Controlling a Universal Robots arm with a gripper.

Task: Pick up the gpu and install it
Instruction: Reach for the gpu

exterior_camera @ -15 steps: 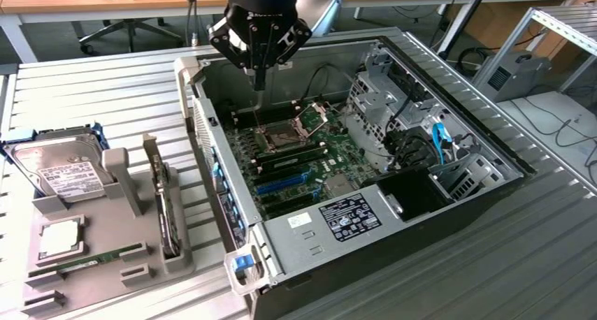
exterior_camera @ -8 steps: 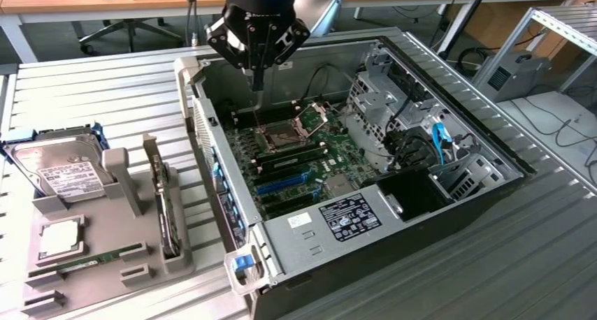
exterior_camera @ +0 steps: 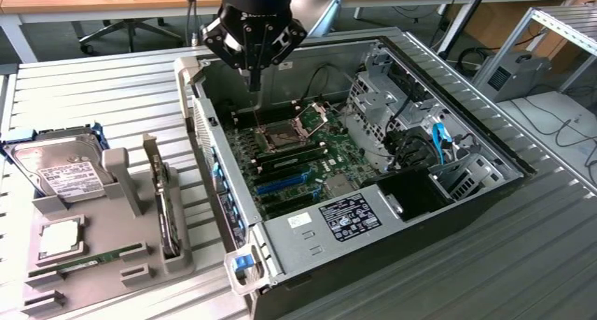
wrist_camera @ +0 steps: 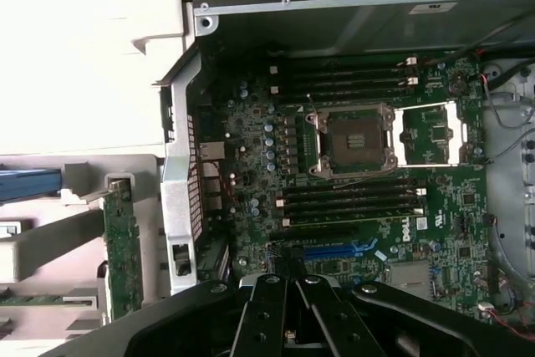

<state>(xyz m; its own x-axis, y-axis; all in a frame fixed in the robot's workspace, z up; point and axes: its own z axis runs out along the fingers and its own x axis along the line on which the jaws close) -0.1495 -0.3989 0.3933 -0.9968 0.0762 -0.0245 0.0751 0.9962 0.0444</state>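
The gpu (exterior_camera: 168, 219) stands on edge in a slot of the grey holder (exterior_camera: 112, 281) at the exterior view's left, beside the open computer case (exterior_camera: 308, 229). It appears as a green card (wrist_camera: 123, 248) in the wrist view. My gripper (exterior_camera: 254, 79) hangs above the back part of the case, over the motherboard (exterior_camera: 308, 152), well apart from the gpu. Its fingers (wrist_camera: 272, 307) are shut together with nothing between them. The area around the processor socket on the motherboard lies just under them.
The holder also carries a silver hard drive (exterior_camera: 61, 173), a square processor (exterior_camera: 61, 237) and a narrow memory stick (exterior_camera: 98, 258). Inside the case are the open processor socket (exterior_camera: 279, 135), drive cages (exterior_camera: 382, 103) and cables. The case walls rise around the motherboard.
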